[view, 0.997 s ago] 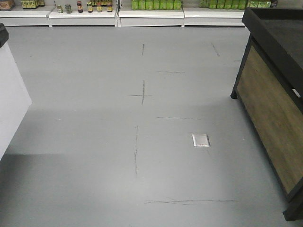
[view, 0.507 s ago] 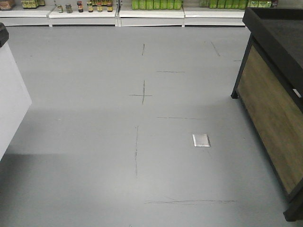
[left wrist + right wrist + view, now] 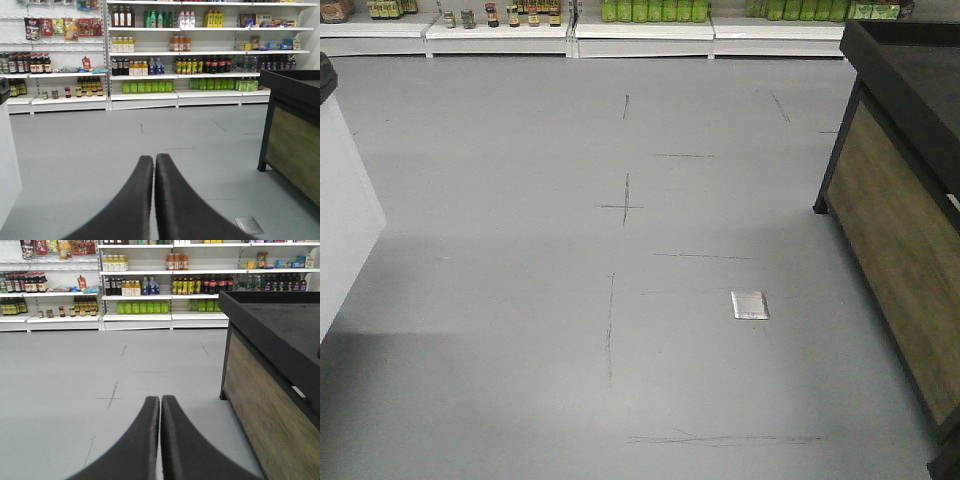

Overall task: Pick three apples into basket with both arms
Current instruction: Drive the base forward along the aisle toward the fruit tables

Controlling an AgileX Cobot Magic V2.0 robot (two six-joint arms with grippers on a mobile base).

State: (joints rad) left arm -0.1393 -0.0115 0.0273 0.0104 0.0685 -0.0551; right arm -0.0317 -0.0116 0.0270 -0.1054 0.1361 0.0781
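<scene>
Only a sliver of red, likely an apple, shows on the black stand at the right edge of the right wrist view, and no basket shows in any view. My left gripper (image 3: 154, 159) is shut, its two black fingers pressed together with nothing between them, pointing over bare grey floor toward the shop shelves. My right gripper (image 3: 160, 400) is shut as well and holds nothing; it points over the floor, left of the black stand. Neither arm appears in the front view.
A black stand with wood-panelled sides (image 3: 905, 200) (image 3: 270, 380) (image 3: 295, 130) rises at the right. A white counter (image 3: 345, 210) juts in at the left. Shelves of bottles and jars (image 3: 150, 55) line the far wall. A metal floor plate (image 3: 750, 305) lies on the grey floor (image 3: 520, 300).
The floor marks and metal plate have slid slightly right and down in the front view, and the stand sits farther right; the base has shifted a little.
</scene>
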